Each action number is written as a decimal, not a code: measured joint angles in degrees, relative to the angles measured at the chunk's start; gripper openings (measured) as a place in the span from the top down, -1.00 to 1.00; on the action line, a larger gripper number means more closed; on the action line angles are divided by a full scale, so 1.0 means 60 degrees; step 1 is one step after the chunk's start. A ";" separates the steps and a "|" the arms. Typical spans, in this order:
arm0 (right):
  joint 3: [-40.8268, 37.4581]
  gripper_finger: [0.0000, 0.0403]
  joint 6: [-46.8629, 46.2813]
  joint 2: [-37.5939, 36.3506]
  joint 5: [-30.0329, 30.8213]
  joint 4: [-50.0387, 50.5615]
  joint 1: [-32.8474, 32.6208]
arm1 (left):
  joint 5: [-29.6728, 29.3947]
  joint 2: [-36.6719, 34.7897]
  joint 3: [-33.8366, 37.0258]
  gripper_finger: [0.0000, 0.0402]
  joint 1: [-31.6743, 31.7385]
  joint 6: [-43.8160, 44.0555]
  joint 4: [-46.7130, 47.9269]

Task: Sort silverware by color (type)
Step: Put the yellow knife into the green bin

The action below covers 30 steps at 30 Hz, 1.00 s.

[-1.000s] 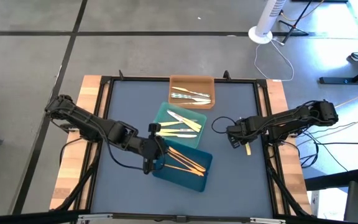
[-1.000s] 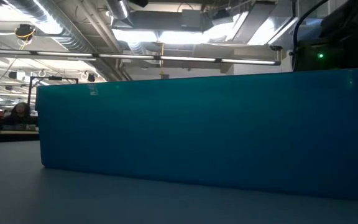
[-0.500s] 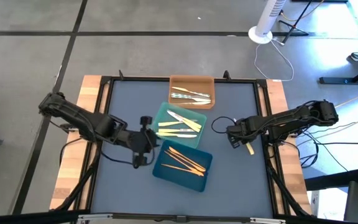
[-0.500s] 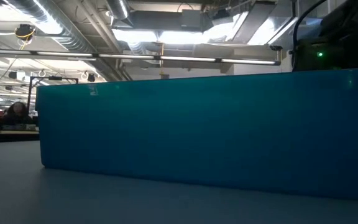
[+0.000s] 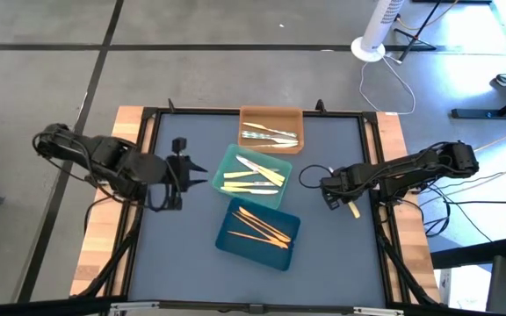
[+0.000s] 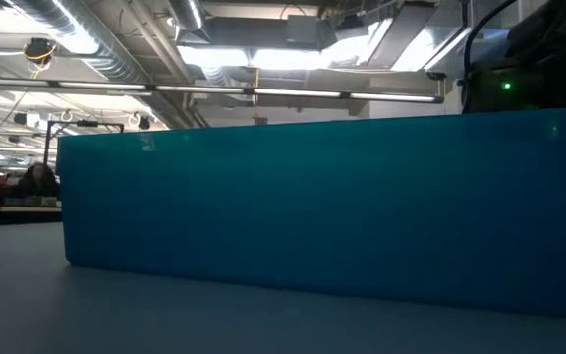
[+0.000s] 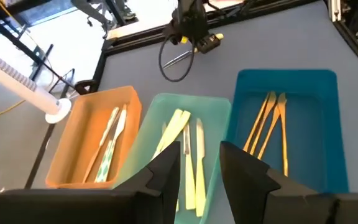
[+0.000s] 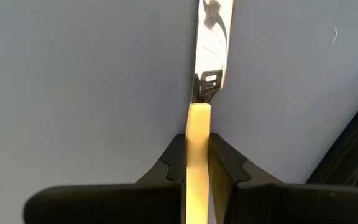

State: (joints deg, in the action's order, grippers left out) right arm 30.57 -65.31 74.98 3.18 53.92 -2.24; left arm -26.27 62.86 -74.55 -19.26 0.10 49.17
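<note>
The right gripper [image 5: 347, 207] is clamped on a pale yellow plastic utensil [image 8: 197, 155] with a shiny silver blade, to the right of the teal-green rectangular tray [image 5: 279, 166], low over the grey-blue table mat [image 5: 183, 254]. The left gripper [image 5: 181, 171] hangs left of that tray, fingers [image 7: 166, 171] parted and empty. Other pale yellow utensils [image 5: 251, 180] lie inside the tray.

Both arms were dark, jointed and slim, with black cables looping off them. The left gripper [image 5: 175, 172] showed two blocky black fingers [image 7: 166, 171] with angled tips. The right gripper [image 5: 336, 190] had matching black fingers [image 8: 227, 168], matte and unmarked.
</note>
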 joint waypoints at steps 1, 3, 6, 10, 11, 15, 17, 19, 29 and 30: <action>0.0000 0.89 0.0082 -0.0003 0.0004 -0.0002 0.0000 | 0.0011 -0.0184 0.0193 0.47 0.0048 -0.0048 -0.0056; 0.0000 0.90 0.0216 0.0000 -0.0003 0.0001 0.0000 | 0.0028 -0.0611 0.0690 0.47 0.0174 -0.0055 -0.0442; 0.0000 0.90 0.0239 -0.0004 -0.0003 0.0000 0.0000 | 0.0031 -0.1397 0.1760 0.47 0.0373 -0.0062 -0.1219; 0.0009 0.90 0.0597 -0.0003 -0.0003 0.0001 0.0000 | 0.0038 -0.2528 0.3583 0.47 0.0664 -0.0062 -0.2685; 0.0045 0.90 0.0696 0.0000 -0.0003 0.0006 0.0000 | 0.0048 -0.2833 0.4084 0.47 0.0735 -0.0058 -0.3062; 0.0290 0.92 0.1213 0.0040 -0.0029 0.0113 0.0000 | 0.0268 -0.4079 0.5986 0.47 0.0969 -0.0045 -0.4188; 0.0540 0.92 0.1443 0.0036 -0.0031 -0.0059 0.0000 | 0.0410 -0.4665 0.6885 0.47 0.1042 0.0088 -0.4636; 0.0738 0.92 0.1507 0.0022 -0.0037 -0.0017 0.0000 | 0.0567 -0.5236 0.7692 0.47 0.1102 0.0240 -0.5115; 0.2156 0.93 0.1973 0.0015 -0.0394 0.1110 -0.0007 | 0.0650 -0.7485 1.0568 0.47 0.1110 0.0403 -0.6864; 0.2340 0.93 0.1977 0.0015 -0.0419 0.1387 -0.0007 | 0.0646 -0.7624 1.0754 0.47 0.1110 0.0392 -0.7066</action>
State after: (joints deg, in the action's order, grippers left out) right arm 44.61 -53.44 75.07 0.66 62.24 -2.28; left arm -22.39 17.12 -10.03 -12.60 2.45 6.78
